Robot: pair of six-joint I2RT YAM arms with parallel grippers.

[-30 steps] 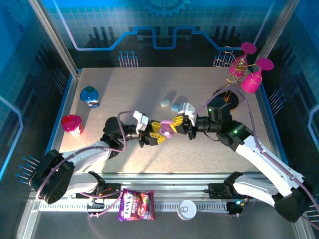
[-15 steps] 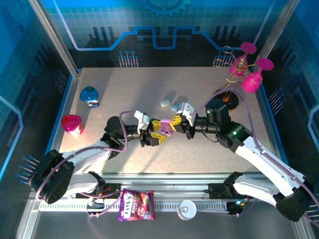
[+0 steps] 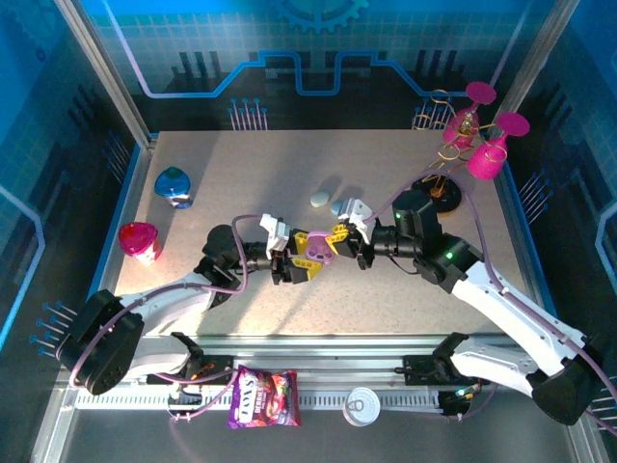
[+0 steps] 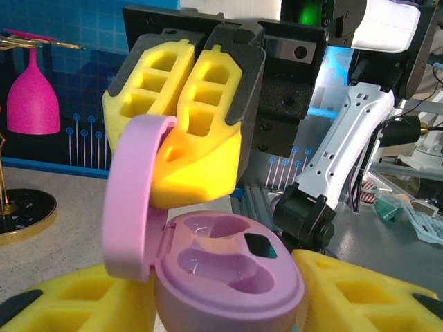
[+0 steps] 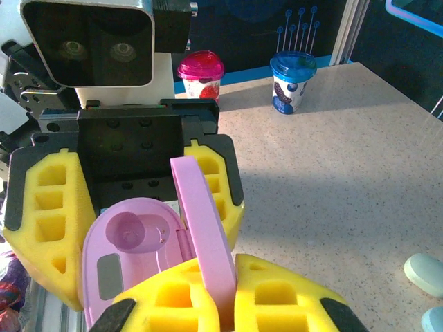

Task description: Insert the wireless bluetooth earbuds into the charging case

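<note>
Since 1 second ago the right arm has edged a little toward the left arm, and the case (image 3: 324,251) has gone with it by the same small step. Cups, bag and can lie as they did.

Both grippers meet over the middle of the table (image 3: 241,164), with the purple case between them. It is open. The left gripper (image 3: 307,257) has the base, and its yellow fingers (image 4: 360,290) flank it, each touching a side. The right gripper (image 3: 339,241) has its jaws pressed together on the lid (image 5: 201,221), which stands upright on its hinge and runs down between the 2 fingers. From the left wrist, the 2 wells (image 4: 214,266) in the base face up and show their own purple floor, with a small dark patch beside 1 of them.

2 pebble-shaped items lie side by side on the table just beyond the grippers: 1 pale (image 3: 319,200), 1 light blue (image 3: 339,206). Whether they are cases or buds cannot be told.

A blue cup (image 3: 173,186) and a pink cup (image 3: 140,241) stand near the table's left edge. Pink glasses (image 3: 482,154) hang on a gold stand at the far right corner. A snack bag (image 3: 263,397) and a can (image 3: 364,405) lie on the rail in front of the arm bases.
</note>
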